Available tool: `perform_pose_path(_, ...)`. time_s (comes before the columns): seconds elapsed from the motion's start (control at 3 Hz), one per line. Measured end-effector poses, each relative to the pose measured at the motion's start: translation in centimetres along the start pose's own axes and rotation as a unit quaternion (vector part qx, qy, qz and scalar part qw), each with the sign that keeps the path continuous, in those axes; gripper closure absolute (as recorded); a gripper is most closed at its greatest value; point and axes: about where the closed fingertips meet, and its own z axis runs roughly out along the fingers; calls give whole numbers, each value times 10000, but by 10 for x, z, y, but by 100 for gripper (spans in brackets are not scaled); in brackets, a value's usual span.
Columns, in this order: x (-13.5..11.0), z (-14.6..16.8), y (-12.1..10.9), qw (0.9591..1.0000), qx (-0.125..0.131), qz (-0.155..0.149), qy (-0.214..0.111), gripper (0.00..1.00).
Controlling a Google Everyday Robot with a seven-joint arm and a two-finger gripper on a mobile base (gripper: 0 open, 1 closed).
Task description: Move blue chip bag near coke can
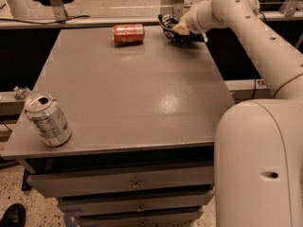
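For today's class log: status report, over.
Gripper at table's far right corner, at crinkled dark-blue foil chip bag. Red soda can lies on its side, left of it. Nothing between.

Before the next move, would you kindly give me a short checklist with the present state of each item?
1. Coke can upright: not ok, it lies on its side at the far edge of the table.
2. Blue chip bag near the can: ok, just right of it, apart.
3. Claw position: ok, at the far right corner, by the bag.
4. Claw's hold on the bag: cannot tell.
5. Silver can out of the way: ok, near left corner.
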Motion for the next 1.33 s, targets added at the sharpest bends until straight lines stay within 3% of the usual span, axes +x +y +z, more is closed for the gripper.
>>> perform_pose_path(0.33, 2, -2, 1, 10000, 8, 20, 15, 100)
perform_pose_path(0.67, -5, -3, 4, 9998, -56, 93, -152, 82)
perform_pose_path(1.33, -28, -8, 14, 9971, -317, 356, -586, 36)
